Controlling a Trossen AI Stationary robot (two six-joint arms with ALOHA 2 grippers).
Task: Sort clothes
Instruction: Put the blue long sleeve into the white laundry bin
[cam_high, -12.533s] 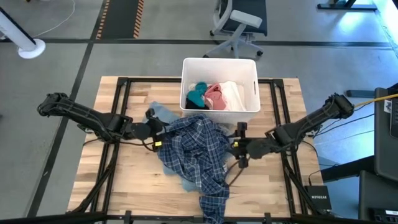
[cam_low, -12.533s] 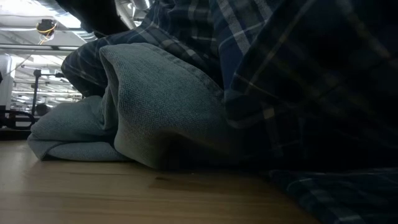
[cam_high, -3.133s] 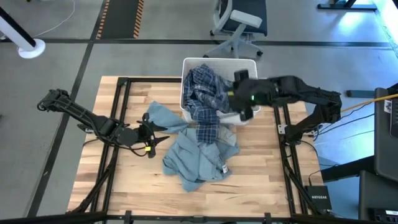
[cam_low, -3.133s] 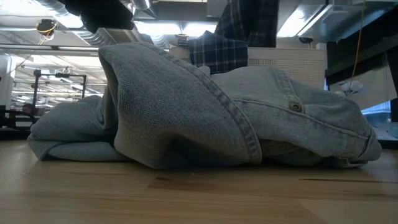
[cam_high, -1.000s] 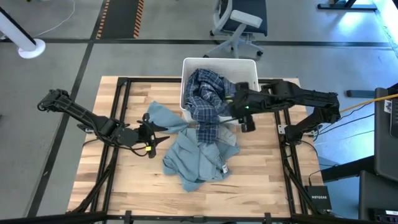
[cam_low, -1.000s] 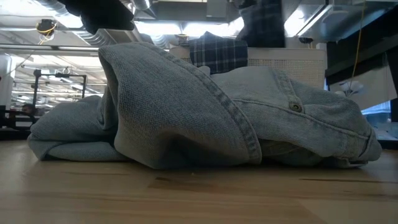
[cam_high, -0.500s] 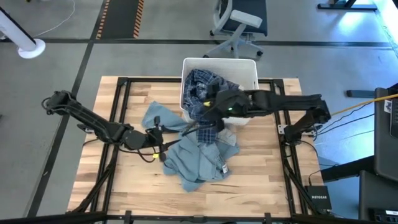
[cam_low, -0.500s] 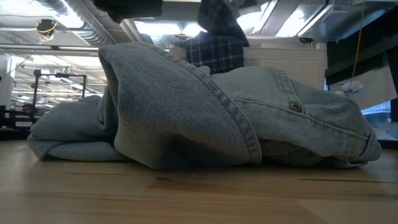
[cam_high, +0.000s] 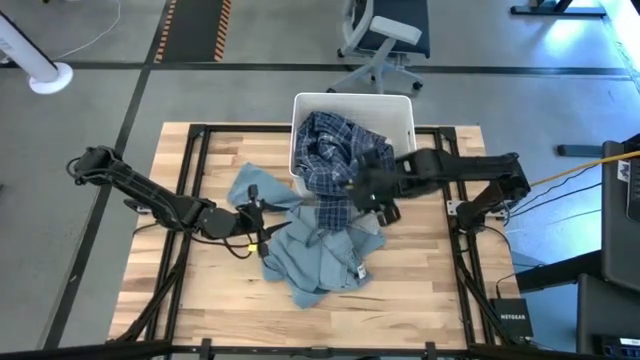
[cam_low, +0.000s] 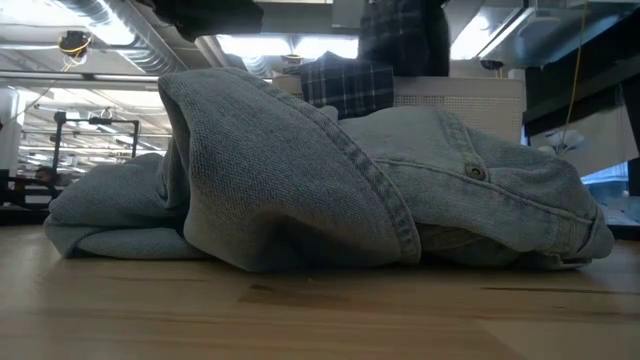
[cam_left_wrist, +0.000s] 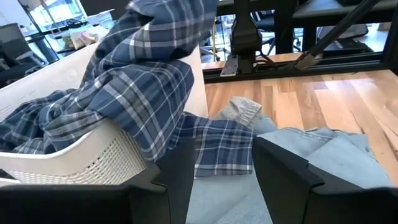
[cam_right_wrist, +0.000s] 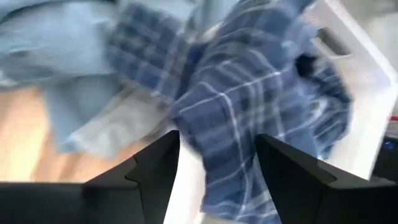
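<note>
A blue-and-white plaid shirt (cam_high: 330, 150) lies heaped in the white bin (cam_high: 400, 100). One part of it hangs over the bin's near wall onto the light blue-grey garment (cam_high: 315, 255). That garment lies crumpled on the table in front of the bin and fills the low view (cam_low: 300, 190). My right gripper (cam_high: 372, 195) is open at the bin's near wall, with plaid cloth (cam_right_wrist: 249, 93) ahead of its fingers. My left gripper (cam_high: 255, 238) is open at the blue-grey garment's left edge and faces the bin (cam_left_wrist: 81, 168). My right gripper has its open fingers (cam_right_wrist: 149, 171) above the plaid shirt's heaped part; I cannot tell whether they touch it.
Black frame rails (cam_high: 200, 180) run along the wooden table's left and right sides. An office chair (cam_high: 385, 35) stands beyond the far edge. Bare wood (cam_high: 190, 290) shows at the near left and near right.
My right gripper has swung toward the table's left along the bin's near wall and then back toward the right; the plaid cloth high in the low view has shifted with it. My left gripper has gone a little toward the right, to the blue-grey garment.
</note>
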